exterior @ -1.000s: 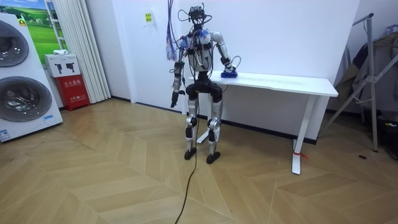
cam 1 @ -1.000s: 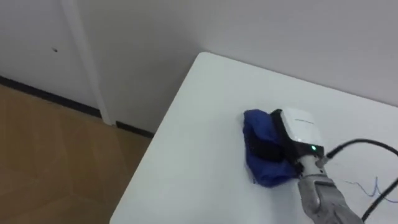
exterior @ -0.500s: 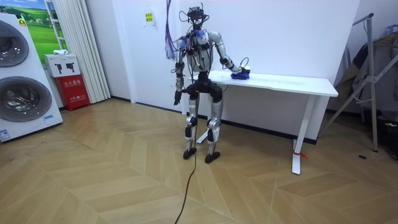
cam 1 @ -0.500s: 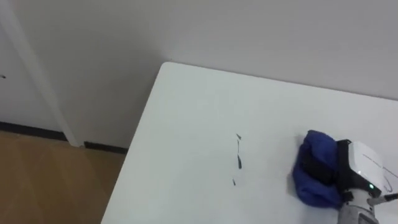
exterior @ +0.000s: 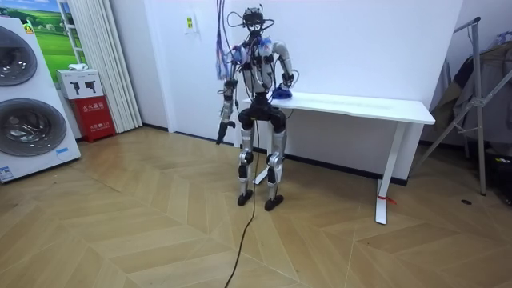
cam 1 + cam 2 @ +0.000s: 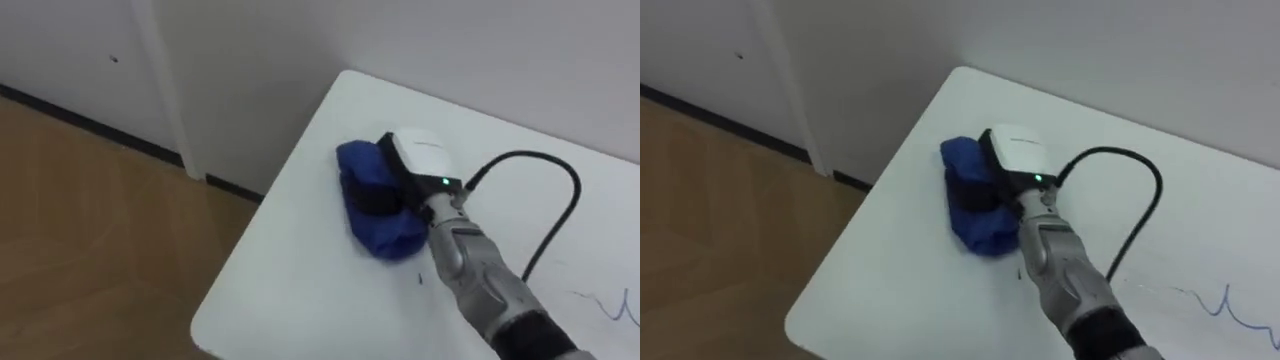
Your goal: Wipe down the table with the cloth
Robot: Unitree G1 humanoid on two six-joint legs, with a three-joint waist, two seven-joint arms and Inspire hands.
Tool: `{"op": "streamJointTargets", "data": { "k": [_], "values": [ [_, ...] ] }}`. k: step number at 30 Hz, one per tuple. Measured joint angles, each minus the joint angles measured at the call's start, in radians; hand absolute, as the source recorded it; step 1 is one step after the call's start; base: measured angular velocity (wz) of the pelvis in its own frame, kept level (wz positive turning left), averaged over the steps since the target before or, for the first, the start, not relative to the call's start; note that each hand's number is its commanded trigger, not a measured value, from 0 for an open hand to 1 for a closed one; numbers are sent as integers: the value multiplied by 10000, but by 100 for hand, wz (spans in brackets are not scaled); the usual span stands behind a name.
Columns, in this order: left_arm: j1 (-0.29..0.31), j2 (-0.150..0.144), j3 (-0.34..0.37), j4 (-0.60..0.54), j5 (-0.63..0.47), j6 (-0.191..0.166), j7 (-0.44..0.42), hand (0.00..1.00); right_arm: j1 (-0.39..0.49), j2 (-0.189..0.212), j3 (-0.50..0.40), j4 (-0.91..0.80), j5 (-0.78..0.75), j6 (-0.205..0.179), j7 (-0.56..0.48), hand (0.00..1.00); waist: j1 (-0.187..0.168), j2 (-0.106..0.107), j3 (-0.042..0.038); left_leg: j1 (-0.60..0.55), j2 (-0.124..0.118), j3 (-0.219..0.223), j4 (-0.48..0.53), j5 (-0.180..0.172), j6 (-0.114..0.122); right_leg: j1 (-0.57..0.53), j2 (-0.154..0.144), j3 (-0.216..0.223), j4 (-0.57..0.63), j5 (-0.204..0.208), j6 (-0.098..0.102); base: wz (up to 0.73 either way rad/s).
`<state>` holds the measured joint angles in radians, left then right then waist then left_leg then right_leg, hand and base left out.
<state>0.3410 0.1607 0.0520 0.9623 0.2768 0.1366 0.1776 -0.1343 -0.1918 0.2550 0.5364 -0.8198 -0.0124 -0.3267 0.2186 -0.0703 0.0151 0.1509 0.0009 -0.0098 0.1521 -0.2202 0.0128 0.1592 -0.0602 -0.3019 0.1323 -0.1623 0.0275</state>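
A crumpled blue cloth (image 6: 372, 218) lies on the white table (image 6: 290, 290) close to its left edge and far corner. My right hand (image 6: 420, 160) rests on top of it, dark fingers curled over the cloth, the arm coming in from the lower right. In the room view I stand at the room view's left end of the table (image 5: 360, 105), right arm stretched to the cloth (image 5: 283, 94). My left hand (image 5: 220, 138) hangs beside my hip. Thin blue pen lines (image 6: 608, 304) mark the tabletop at the right.
The table's left edge drops to the wooden floor (image 6: 90, 230), and a white wall runs behind the table. In the room view a washing machine (image 5: 24, 96) and a red box (image 5: 92, 117) stand at the left, and a metal rack (image 5: 478, 88) at the right.
My right hand has dragged the cloth back to the left, closer to the table's left edge. The view has swung left with it.
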Motion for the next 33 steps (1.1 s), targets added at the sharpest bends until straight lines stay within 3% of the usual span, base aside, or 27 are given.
{"op": "streamJointTargets", "data": {
  "k": [1,3,5,9,11,14,16,17,21,24,26,27,28,30,31,32,33],
  "values": [
    [96,2,254,-4,7,-1,4,0,557,-4,-349,-6,130,-186,-350,100,-178,7,-141,29,-33,30,5,7,11,46,-38,5,9,-9,14,10],
    [136,56,331,-2,4,-3,23,0,1125,-34,-801,95,526,-400,-741,100,-501,86,-173,160,-86,41,21,21,36,237,-88,-40,11,-16,27,2],
    [9,71,332,-9,5,-86,26,0,1625,-125,-1213,114,976,-515,-1123,100,-709,181,-280,182,-149,71,40,10,55,363,-156,-87,39,-55,91,-3],
    [-518,46,210,-11,0,-154,119,0,1282,37,-1168,447,1270,-389,-1058,100,-749,265,-275,216,-115,214,41,-40,198,305,-84,49,50,-47,116,-19],
    [-771,-220,186,-3,-19,-117,195,0,795,233,-794,417,1186,256,-610,100,-532,385,-260,281,30,417,-32,-55,208,152,38,372,208,-16,65,-33],
    [-811,-314,-327,7,-20,-9,368,0,195,401,45,113,867,844,-27,100,-185,378,-240,106,170,726,-3,-21,114,-177,209,544,275,112,-143,-36],
    [-827,-355,-630,6,-19,122,374,0,-139,474,489,-46,640,927,297,100,-79,370,-204,-27,246,806,5,28,34,-427,276,549,396,134,-198,-15],
    [-871,-414,-772,3,-19,160,369,0,-257,540,595,-52,571,873,381,100,-39,379,-141,-51,269,826,1,56,-5,-519,304,552,373,144,-226,-4],
    [-721,-586,-764,-9,-18,171,244,0,-68,553,371,200,319,385,96,100,23,462,-89,-20,291,911,56,68,-23,-624,261,563,486,102,-282,-2],
    [-648,-484,-460,6,-28,131,130,0,428,540,6,537,298,-348,-813,100,-394,431,-85,2,381,1054,88,63,-20,-764,160,520,809,77,-257,-4],
    [-664,-300,364,33,253,-41,80,0,1123,403,-752,714,315,-805,-1806,100,-532,337,-83,-22,411,1961,192,48,10,-1083,61,668,1103,69,-243,-43],
    [-674,-206,639,49,351,-97,78,0,1298,315,-912,763,359,-857,-2106,100,-582,324,-91,-25,417,2170,204,20,57,-1114,41,626,1097,72,-239,-52],
    [-623,84,1031,116,401,-203,91,0,1652,74,-1149,829,499,-863,-2647,100,-731,252,-126,-133,453,2427,288,-86,201,-1120,2,414,1030,89,-211,-44],
    [-612,317,1504,69,423,-283,149,0,2072,-190,-1770,1178,705,-861,-3261,100,-779,269,-165,-385,788,3208,614,-265,236,-1326,-342,-426,1952,-128,16,-29],
    [-608,486,1545,-30,421,-386,184,0,2326,-218,-2247,1344,850,-722,-3531,100,-764,288,-181,-441,955,3601,866,-382,228,-1452,-1021,-930,3199,-445,146,-21],
    [-690,624,1477,-54,415,-511,301,0,2421,-280,-2365,1584,1148,-530,-3760,100,-733,283,-182,-557,1118,3718,1177,-519,205,-1535,-1800,-1028,4096,-638,383,-25],
    [-702,666,1394,-46,412,-526,344,0,2411,-285,-2361,1617,1246,-433,-3790,100,-710,279,-181,-668,1221,3748,1384,-599,170,-1563,-2169,-998,4370,-654,438,-36]
  ]
}}
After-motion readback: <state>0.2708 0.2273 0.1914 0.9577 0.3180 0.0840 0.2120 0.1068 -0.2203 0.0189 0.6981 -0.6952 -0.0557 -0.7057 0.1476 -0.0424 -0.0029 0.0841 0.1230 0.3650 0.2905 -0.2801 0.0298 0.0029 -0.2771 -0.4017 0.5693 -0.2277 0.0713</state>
